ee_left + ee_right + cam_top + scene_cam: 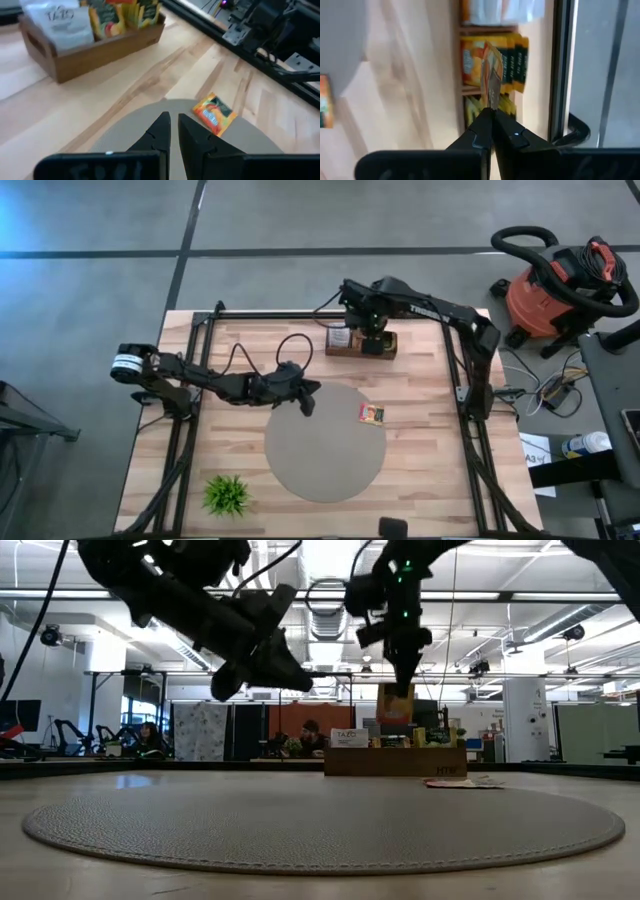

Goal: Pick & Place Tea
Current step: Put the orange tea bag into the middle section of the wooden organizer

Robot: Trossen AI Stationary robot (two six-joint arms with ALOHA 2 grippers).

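Note:
A wooden box with upright yellow-green tea sachets stands at the table's far side. My right gripper hovers over it, pointing down, shut on an orange tea sachet. Another orange sachet lies flat at the right edge of the round grey mat. My left gripper hangs above the mat's far left part, its fingers almost together with nothing between them. My right gripper pinches the orange sachet by its top edge between the two fingertips, coming from above and pointing down. The sachet hangs below the fingers, seen edge-on in the right wrist view, above the box.
A small green plant stands near the table's front left. The black frame rails run along the table's left, right and far sides. White tea sachets sit in the box's left end.

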